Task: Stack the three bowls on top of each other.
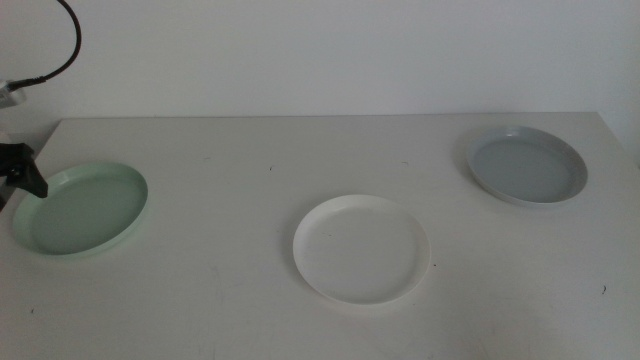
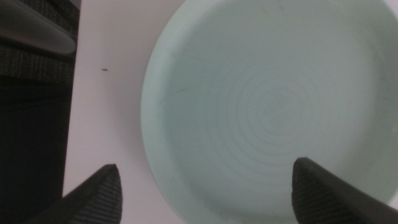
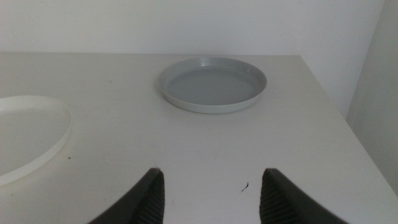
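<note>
The pale mint green bowl (image 1: pixel 82 208) sits at the table's left side. My left gripper (image 1: pixel 24 177) hangs open just above its left rim; in the left wrist view the gripper (image 2: pixel 205 171) has one jaw outside the rim and one over the green bowl (image 2: pixel 267 106). The white bowl (image 1: pixel 361 248) lies in the front middle. The grey-blue bowl (image 1: pixel 527 165) lies at the back right. My right gripper (image 3: pixel 211 174) is open and empty, low over the table in front of the grey-blue bowl (image 3: pixel 212 84), with the white bowl's rim (image 3: pixel 37 149) off to one side; it is out of the middle view.
The white table (image 1: pixel 230 150) ends close to the green bowl's left side, with dark floor (image 2: pixel 31 124) beyond its edge. A black cable (image 1: pixel 66 48) hangs at the back left. A pale wall stands behind the table. The table's right edge (image 3: pixel 329 99) runs near the grey-blue bowl.
</note>
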Robot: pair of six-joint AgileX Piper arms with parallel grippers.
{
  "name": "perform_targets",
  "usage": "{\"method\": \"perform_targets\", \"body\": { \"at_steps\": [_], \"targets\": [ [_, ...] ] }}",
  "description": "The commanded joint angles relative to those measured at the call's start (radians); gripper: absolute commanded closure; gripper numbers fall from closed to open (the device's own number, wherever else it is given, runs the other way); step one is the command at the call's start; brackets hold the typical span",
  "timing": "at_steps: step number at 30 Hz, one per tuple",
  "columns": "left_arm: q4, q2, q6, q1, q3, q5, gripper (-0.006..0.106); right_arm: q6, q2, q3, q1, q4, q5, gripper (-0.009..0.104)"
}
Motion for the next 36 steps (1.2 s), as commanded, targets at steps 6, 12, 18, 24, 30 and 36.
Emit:
{"method": "perform_targets", "body": {
  "at_steps": [6,12,18,24,30,36],
  "targets": [
    [-0.037,0.009,0.003,0.001,-0.031,-0.088,0.000,-0.003,-0.027,-0.005,-0.006,-0.014,-0.074,0.055],
    [-0.045,0.048,0.019,0.001,-0.031,-0.116,0.000,-0.003,-0.027,-0.005,-0.006,-0.014,-0.074,0.055],
    [-0.078,0.092,0.019,0.000,-0.031,-0.126,0.006,-0.003,-0.027,-0.005,-0.006,-0.014,-0.074,0.055],
    [-0.090,0.109,0.019,0.000,-0.030,-0.128,0.025,-0.003,-0.027,-0.005,-0.006,-0.014,-0.074,0.055],
    [-0.086,0.109,0.019,0.000,-0.030,-0.119,0.050,-0.003,-0.027,-0.005,-0.006,-0.014,-0.074,0.055],
    [-0.088,0.109,0.019,0.000,-0.031,-0.122,0.094,-0.003,-0.027,-0.005,-0.006,-0.014,-0.074,0.055]
  ]
}}
